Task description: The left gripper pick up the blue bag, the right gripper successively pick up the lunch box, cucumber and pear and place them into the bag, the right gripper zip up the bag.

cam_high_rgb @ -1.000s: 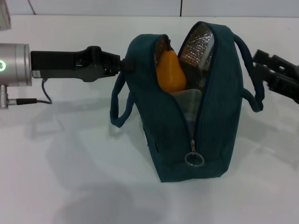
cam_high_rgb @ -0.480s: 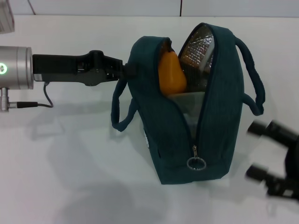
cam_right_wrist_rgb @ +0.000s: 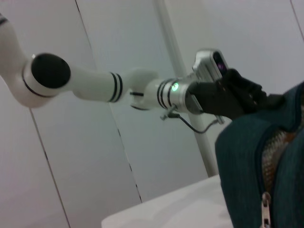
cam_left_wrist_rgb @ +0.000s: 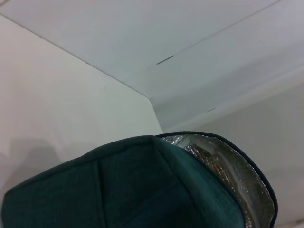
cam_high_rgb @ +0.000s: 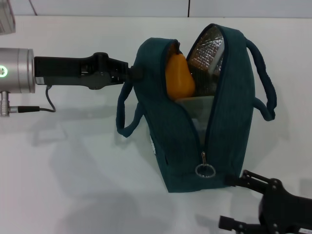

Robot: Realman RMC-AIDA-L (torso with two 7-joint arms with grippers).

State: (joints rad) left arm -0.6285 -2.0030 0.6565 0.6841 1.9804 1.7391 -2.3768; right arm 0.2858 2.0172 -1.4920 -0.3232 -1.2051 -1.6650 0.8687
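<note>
Right hand [cam_high_rgb: 234, 201]: nearest you, low over the white tabletop [cam_high_rgb: 73, 185], fingers spread, tips just beside the bag's bottom corner, holding nothing.
Zipper pull [cam_high_rgb: 204, 169]: ring hangs low on the bag's near end; you see the zip undone above it.
Blue bag [cam_high_rgb: 180, 131]: upright mid-tabletop, mouth gaping, foil lining showing.
Lunch box [cam_high_rgb: 197, 109]: inside, partly visible beneath the pear.
Pear [cam_high_rgb: 178, 78]: inside, upright near the opening.
Left hand [cam_high_rgb: 132, 71]: pinching the bag's upper edge on your left side.

Head view high and forward-down over the white tabletop [cam_high_rgb: 73, 170], blue bag [cam_high_rgb: 195, 122] at mid-distance, left wrist view pressed close against the bag's top edge facing the wall, right wrist view low beside the bag, looking up toward the left gripper [cam_right_wrist_rgb: 247, 97], bag common to all three
</note>
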